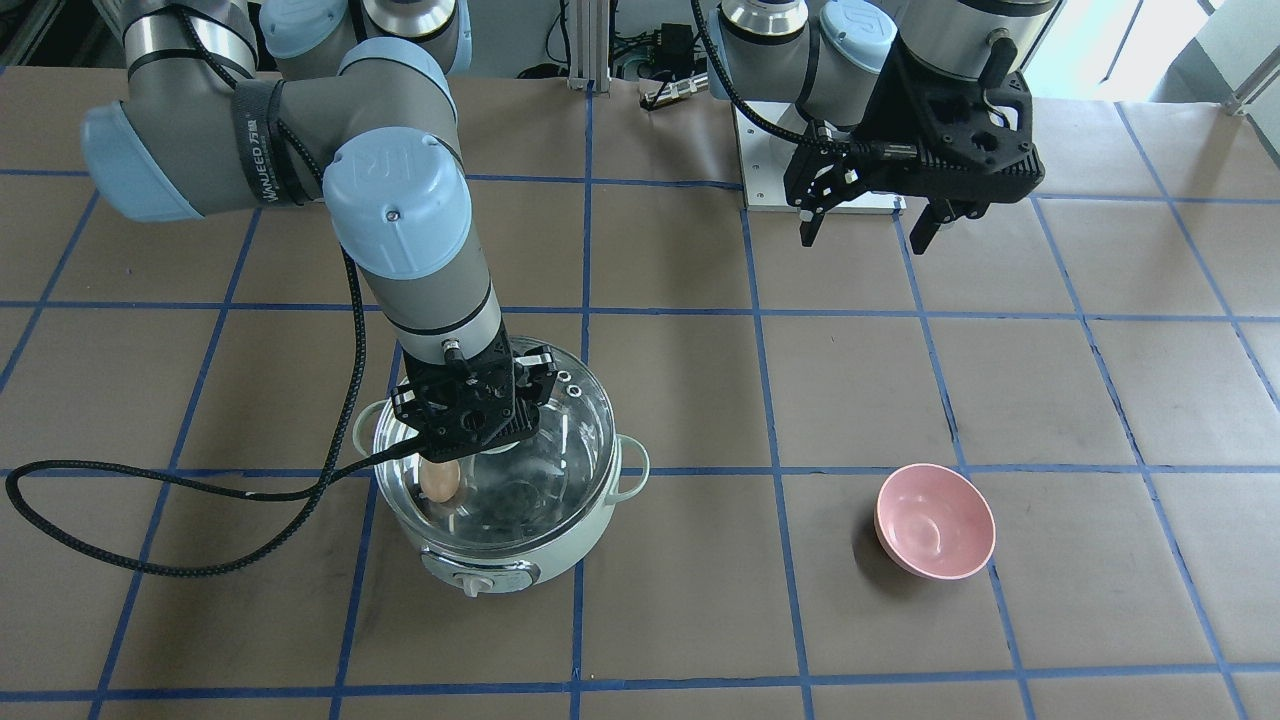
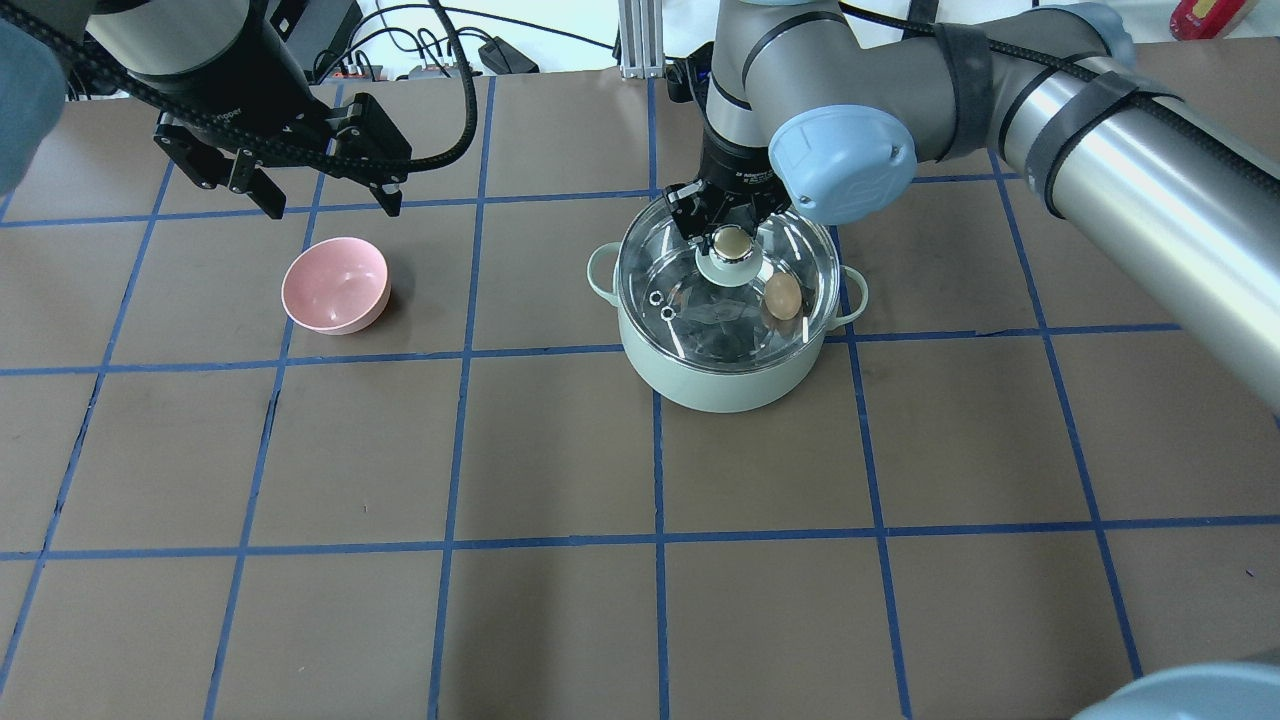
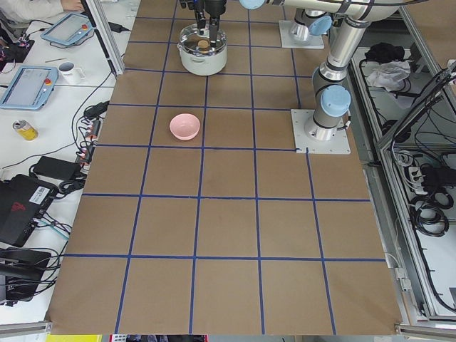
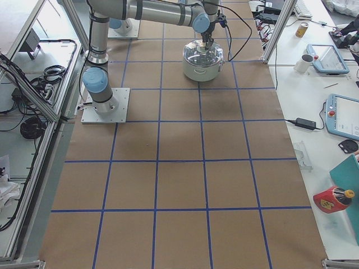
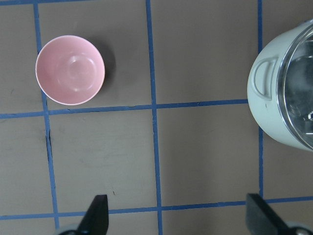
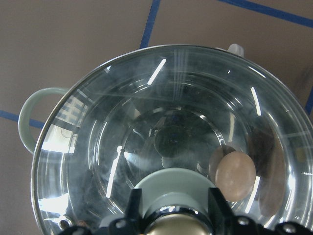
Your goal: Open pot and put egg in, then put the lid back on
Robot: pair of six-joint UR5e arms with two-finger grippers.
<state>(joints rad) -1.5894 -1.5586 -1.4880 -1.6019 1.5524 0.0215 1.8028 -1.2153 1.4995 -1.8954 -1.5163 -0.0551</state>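
The mint-green pot (image 2: 720, 385) stands on the table with the clear glass lid (image 2: 700, 300) seated on it. The tan egg (image 2: 783, 296) lies inside the pot and shows through the glass; it also shows in the right wrist view (image 6: 235, 175) and the front view (image 1: 440, 480). My right gripper (image 2: 733, 235) reaches down over the lid's centre, its fingers (image 6: 134, 205) closed on either side of the gold-beige knob. My left gripper (image 2: 330, 205) is open and empty, held above the table behind the pink bowl (image 2: 335, 285).
The pink bowl (image 1: 935, 520) sits empty about two grid squares from the pot, on my left. The right arm's black cable (image 1: 120, 540) loops over the table beside the pot (image 1: 500, 560). The left arm's base plate (image 1: 770, 160) is at the table's back edge.
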